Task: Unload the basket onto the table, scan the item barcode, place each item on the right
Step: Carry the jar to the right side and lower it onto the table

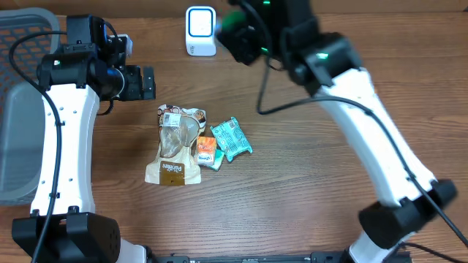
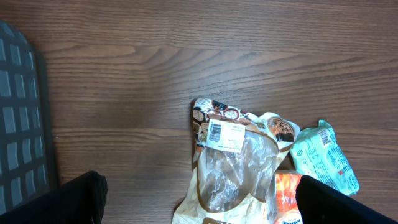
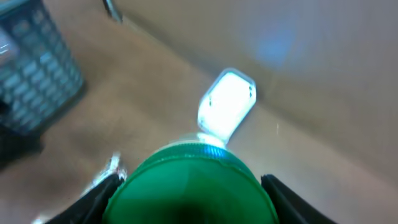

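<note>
We're holding the green item [image 3: 193, 186] just right of the scanner [image 1: 200, 31], up off the table [image 1: 307, 183]. In the right wrist view it's filling the bottom of the frame as a round green body with a ribbed rim. That view is blurry, so we can't make out any barcode. The scanner's white face is glowing just past the item's top edge.

The right gripper [image 1: 245, 38] is clamping the green item, one finger [image 3: 99, 196] pressing each side. That arm is reaching in diagonally from the right of the scanner.

The left gripper [image 1: 146, 82] is hovering left of the scanner and a bit nearer the arm bases. Its jaws are standing wide apart and holding nothing, and the left wrist camera is looking straight down at the table between them.

Other items are lying in a cluster in front of the scanner, well apart from it:
- A clear-window pouch [image 1: 177, 146] is lying flat, with its white barcode label facing up.
- An orange packet [image 1: 207, 152] is touching the pouch's right edge.
- A teal packet [image 1: 231, 138] is lying tilted, just right of the orange one.

A grey basket [image 1: 18, 131] is sitting far left of the scanner, at the table edge.
</note>
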{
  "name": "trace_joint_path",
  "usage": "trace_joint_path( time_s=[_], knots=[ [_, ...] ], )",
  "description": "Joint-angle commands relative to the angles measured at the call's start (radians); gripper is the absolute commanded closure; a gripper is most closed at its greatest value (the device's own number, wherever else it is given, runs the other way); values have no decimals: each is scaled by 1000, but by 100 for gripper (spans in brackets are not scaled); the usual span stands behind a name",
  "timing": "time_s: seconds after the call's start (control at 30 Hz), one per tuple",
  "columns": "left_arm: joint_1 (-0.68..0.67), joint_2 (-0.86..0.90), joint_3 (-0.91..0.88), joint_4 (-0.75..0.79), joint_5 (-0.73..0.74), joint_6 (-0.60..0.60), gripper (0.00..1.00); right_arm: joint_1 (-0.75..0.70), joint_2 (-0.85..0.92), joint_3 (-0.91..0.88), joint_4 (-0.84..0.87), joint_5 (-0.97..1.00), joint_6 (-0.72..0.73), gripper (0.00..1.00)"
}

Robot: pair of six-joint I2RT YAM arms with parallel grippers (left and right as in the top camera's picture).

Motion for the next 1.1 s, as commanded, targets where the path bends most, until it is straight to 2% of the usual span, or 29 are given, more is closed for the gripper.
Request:
trace_joint_path(
  time_s=[0.0, 0.1, 0.23, 0.5, 0.73, 0.9, 1.07],
  knots=[
    [5, 7, 19, 3, 11, 19, 1, -47, 21, -3, -141, -38, 48, 66],
    [5, 7, 18, 3, 11, 19, 1, -102, 38, -37, -294, -34, 83, 66],
    [5, 7, 19, 3, 11, 19, 0, -182, 53, -139, -341, -28, 118, 66],
    [5, 7, 18, 3, 11, 19, 1, -403, 53, -415, -178, -7, 201, 67],
    [5, 7, 19, 3, 11, 19, 0, -560, 53, -544, -67, -8, 201, 71],
    [5, 7, 19, 3, 11, 19, 1, -607, 53, -588, -37, 19, 201, 71],
    [5, 7, 18, 3, 11, 19, 0, -598, 53, -620, -2, 129, 199, 70]
  ],
)
